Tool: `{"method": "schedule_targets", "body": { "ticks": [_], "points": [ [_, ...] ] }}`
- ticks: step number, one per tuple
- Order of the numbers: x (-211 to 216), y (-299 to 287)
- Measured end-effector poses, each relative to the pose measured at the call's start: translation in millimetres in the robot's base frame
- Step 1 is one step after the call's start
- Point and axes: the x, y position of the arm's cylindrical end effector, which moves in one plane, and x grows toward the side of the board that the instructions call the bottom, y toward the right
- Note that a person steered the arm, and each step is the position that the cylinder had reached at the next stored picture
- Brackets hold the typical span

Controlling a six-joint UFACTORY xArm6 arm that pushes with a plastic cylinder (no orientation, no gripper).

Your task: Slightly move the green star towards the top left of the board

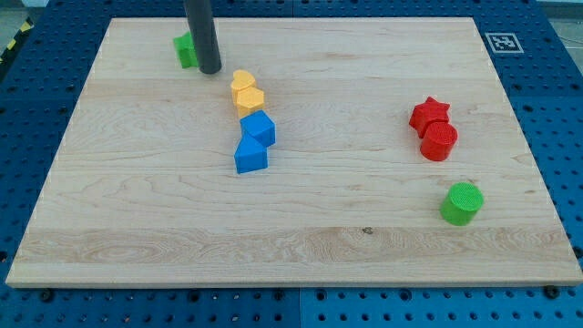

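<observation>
The green star [185, 49] sits near the board's top left, partly hidden behind my rod. My tip [209, 69] rests on the board at the star's right side, touching or almost touching it. Two yellow blocks [245, 92] lie just to the lower right of the tip, one a heart shape, the other unclear. Two blue blocks [254, 143] lie below them, near the board's middle.
A red star [429, 113] and a red cylinder [439, 140] touch each other at the view's right. A green cylinder [462, 202] stands at the lower right. The wooden board [301, 228] lies on a blue perforated table. A marker tag [503, 42] sits at the top right corner.
</observation>
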Motion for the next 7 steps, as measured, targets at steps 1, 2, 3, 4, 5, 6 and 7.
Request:
{"method": "schedule_targets", "body": {
  "ticks": [1, 2, 3, 4, 5, 6, 7],
  "points": [
    [5, -1],
    [5, -1],
    [-6, -15],
    [-21, -30],
    [-21, -34],
    [-22, -25],
    [-26, -31]
  ]
}}
